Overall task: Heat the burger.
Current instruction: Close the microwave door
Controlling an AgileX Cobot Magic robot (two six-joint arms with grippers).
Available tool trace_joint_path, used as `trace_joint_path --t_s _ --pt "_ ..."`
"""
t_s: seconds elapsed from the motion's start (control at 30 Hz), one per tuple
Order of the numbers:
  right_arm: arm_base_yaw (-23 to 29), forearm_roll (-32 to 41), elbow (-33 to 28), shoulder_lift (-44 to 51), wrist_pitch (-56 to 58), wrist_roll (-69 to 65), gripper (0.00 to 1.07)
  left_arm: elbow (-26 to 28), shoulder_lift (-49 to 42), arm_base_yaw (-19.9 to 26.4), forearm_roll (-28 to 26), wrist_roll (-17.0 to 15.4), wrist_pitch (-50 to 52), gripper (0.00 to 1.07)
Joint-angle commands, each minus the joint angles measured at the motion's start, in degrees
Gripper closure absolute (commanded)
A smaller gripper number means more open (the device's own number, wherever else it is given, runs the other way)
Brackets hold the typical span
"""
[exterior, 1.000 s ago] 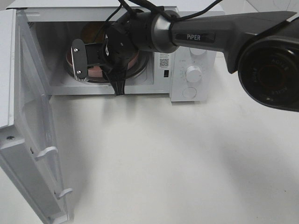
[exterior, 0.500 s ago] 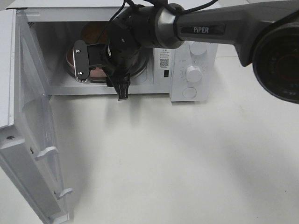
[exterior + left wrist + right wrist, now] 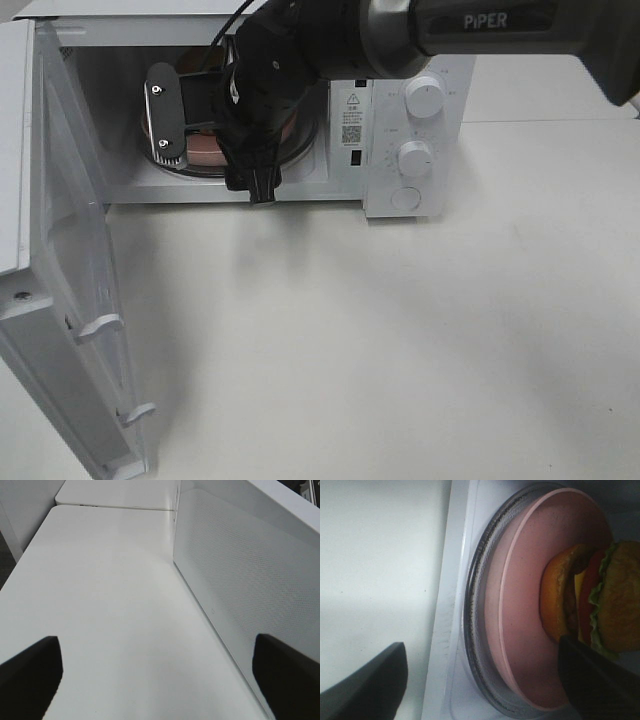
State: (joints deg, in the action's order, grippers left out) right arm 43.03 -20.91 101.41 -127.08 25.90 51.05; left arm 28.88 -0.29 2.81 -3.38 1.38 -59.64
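- The right hand (image 3: 210,150) hangs at the mouth of the open microwave (image 3: 420,110). Its fingers (image 3: 165,120) are spread wide and grip nothing.
- The left hand (image 3: 160,680) is also spread wide and empty, over bare table (image 3: 110,595) beside a white, finely dotted panel (image 3: 240,580).
- Just past the right hand, the burger (image 3: 590,600) sits inside the microwave on a pink plate (image 3: 520,605), on the part of the plate farther from the front sill.
- The plate rests on the glass turntable (image 3: 475,605).
- The microwave door (image 3: 70,300) stands swung out on the left of the high view.
- The microwave stands on the white table.
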Motion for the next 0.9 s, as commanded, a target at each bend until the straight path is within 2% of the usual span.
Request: trace_joint_path --t_s 0.03,0.4,0.9 --pt "0.7 0.1 -1.6 1.7 -0.2 -0.8 0.30 0.0 -1.2 -0.1 -0.1 -0.1 0.2 0.09" --pt "3.0 0.2 -10.1 7.8 -0.3 -3.4 0.31 0.0 -1.2 -0.1 -0.1 -0.1 0.2 0.09" --pt "3.0 0.2 -23.7 19.6 2.8 -21.5 0.31 0.0 -1.2 -0.1 -0.1 -0.1 0.2 0.09"
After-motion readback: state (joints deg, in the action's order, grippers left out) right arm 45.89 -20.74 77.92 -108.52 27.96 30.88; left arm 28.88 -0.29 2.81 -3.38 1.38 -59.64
